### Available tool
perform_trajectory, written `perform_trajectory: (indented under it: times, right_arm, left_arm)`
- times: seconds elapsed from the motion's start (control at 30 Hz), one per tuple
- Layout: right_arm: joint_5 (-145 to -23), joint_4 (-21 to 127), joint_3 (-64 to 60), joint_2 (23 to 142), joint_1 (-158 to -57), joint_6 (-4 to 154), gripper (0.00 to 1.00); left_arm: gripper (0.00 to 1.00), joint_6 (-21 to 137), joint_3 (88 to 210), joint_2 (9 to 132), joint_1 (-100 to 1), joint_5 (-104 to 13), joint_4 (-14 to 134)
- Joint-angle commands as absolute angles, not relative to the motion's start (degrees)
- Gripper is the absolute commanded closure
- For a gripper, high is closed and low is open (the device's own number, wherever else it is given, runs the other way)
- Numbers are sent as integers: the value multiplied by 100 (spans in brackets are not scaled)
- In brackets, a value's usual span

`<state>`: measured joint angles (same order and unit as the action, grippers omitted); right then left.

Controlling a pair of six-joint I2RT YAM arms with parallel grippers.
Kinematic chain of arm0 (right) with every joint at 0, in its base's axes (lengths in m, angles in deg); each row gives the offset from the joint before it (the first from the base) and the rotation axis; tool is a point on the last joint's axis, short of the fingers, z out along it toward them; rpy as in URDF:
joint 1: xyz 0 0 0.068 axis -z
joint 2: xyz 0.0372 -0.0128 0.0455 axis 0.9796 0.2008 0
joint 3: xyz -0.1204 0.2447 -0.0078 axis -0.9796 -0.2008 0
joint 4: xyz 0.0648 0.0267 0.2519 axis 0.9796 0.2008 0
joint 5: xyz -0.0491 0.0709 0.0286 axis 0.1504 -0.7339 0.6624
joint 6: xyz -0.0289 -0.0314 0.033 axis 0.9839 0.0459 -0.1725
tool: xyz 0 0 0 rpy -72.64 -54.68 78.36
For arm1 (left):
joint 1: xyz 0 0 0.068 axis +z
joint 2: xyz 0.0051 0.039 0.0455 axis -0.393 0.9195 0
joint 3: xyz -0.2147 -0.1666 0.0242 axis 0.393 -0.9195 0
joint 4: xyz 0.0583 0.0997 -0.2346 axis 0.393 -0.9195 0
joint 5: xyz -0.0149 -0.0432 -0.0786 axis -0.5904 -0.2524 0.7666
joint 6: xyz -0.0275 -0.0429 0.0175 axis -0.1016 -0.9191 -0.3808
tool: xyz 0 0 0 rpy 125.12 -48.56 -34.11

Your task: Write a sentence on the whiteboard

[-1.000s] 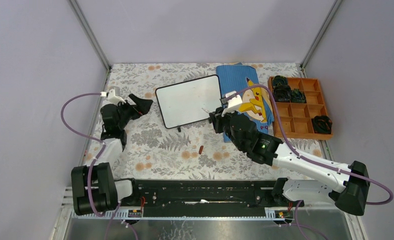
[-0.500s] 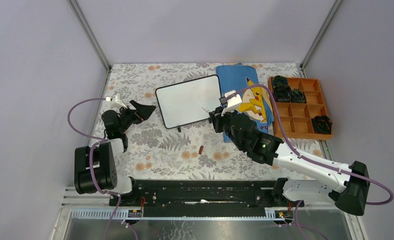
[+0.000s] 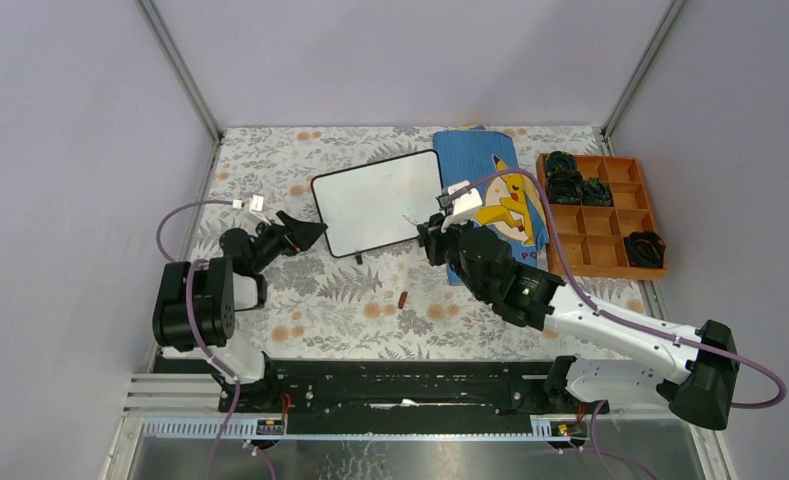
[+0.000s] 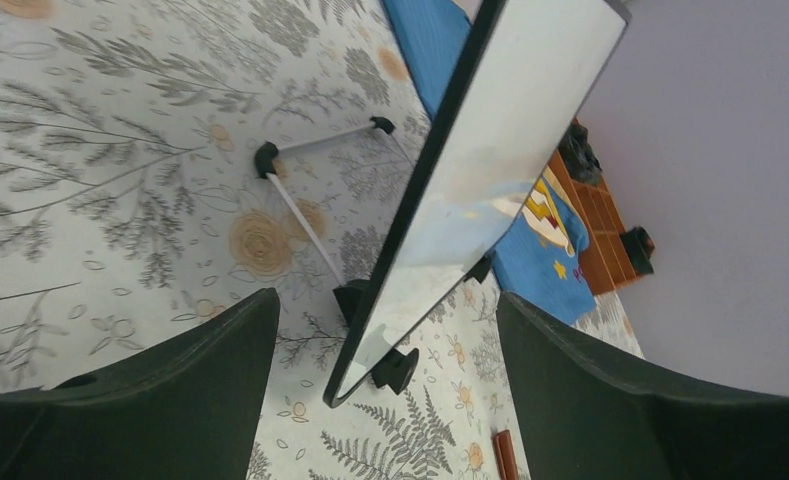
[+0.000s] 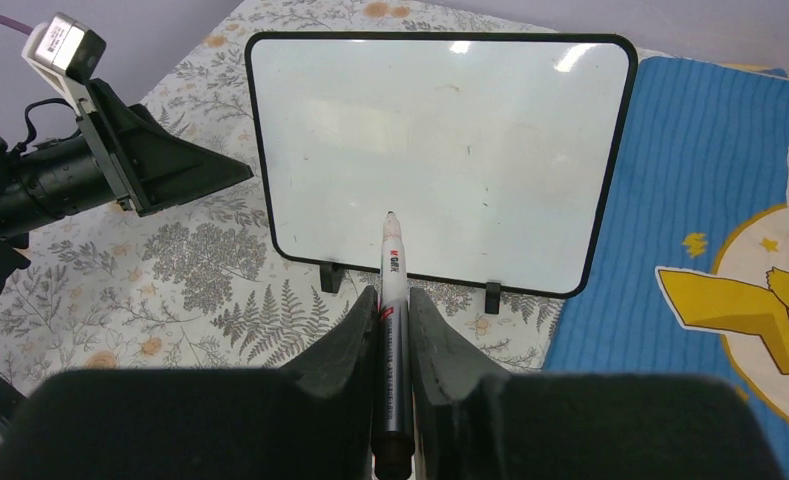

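- The right gripper (image 5: 390, 300) is clenched on a marker (image 5: 389, 262). The white barrel runs out between the two fingers, with its pale tip pointing far, toward the whiteboard (image 5: 440, 140).
- The tip lies over the board's near edge, about midway along it. Whether it touches the face cannot be told.
- Black print runs along the barrel, too small to read.
- The left gripper (image 4: 385, 298) is released, its dark fingers (image 4: 170, 400) spread wide. The board's left edge stands in the gap between them, untouched by either finger.
- From above, this gripper (image 3: 305, 232) sits just beside the board's near-left corner.
- The whiteboard (image 3: 375, 200) stands tilted on small black feet (image 4: 395, 368), propped by a wire stand (image 4: 295, 205) behind it. Its face is plain white with a few faint specks.
- The board's right edge lies just beside a blue cloth (image 3: 475, 160) bearing a yellow cartoon figure.
- An orange tray (image 3: 602, 222) sits right of the cloth, with black items in several compartments.
- On the near side of the board, the floral table (image 3: 320, 300) carries a small red-brown cap (image 3: 402, 298), well apart from both grippers.
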<state>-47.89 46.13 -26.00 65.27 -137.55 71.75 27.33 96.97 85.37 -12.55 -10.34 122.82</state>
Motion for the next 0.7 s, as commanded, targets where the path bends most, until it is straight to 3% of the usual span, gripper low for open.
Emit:
perform_trajectory:
  times: [0.0,0.17,0.67]
  right_arm:
    - [-4925,4338,-2349,6602,-13800,7197,100]
    - [-4936,4360,-2332,6613,-13801,7212,100]
    - [-5035,4166,-2222,6985,-13801,7247,100]
  left_arm:
    - [16,2577,9684,9056,-1395,-665,13669]
    - [21,2147,9762,9677,-1396,-555,14595]
    - [32,2075,9950,10306,-1502,-502,14956]
